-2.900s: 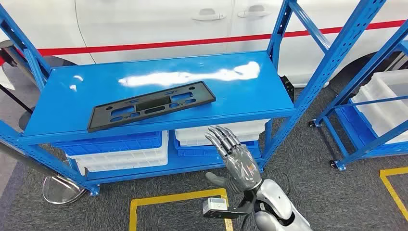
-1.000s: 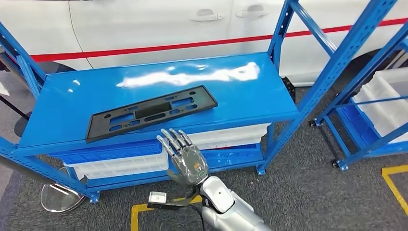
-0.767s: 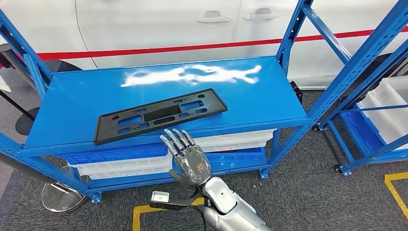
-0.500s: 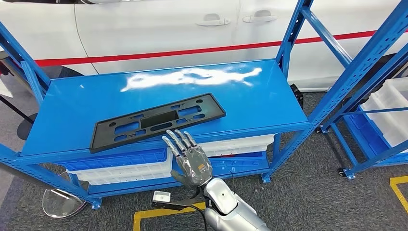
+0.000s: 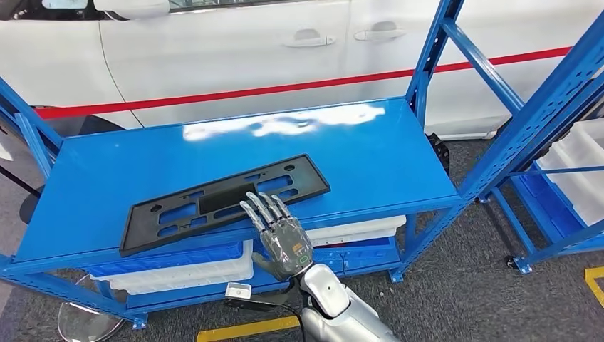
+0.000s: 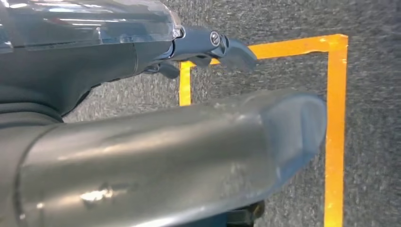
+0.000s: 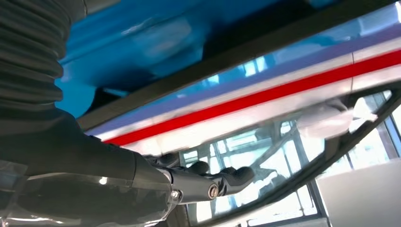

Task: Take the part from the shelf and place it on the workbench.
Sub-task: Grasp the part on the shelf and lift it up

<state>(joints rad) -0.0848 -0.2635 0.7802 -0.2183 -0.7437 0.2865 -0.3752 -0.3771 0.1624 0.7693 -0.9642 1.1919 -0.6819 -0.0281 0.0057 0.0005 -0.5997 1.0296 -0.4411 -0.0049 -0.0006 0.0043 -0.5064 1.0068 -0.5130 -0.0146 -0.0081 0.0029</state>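
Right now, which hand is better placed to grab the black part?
Right. The right hand is raised, fingers spread over the black plastic frame's near edge on the blue shelf. The left hand faces the floor.

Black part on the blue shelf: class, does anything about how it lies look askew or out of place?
Yes. The black part lies skewed on the blue shelf, its long sides running diagonal to the shelf's front edge. Its near-left corner sits right at that edge. The right hand reaches toward its near side with fingers spread.

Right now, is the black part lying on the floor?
No, the black part lies flat on the top of the blue shelf, with the right hand at its near edge.
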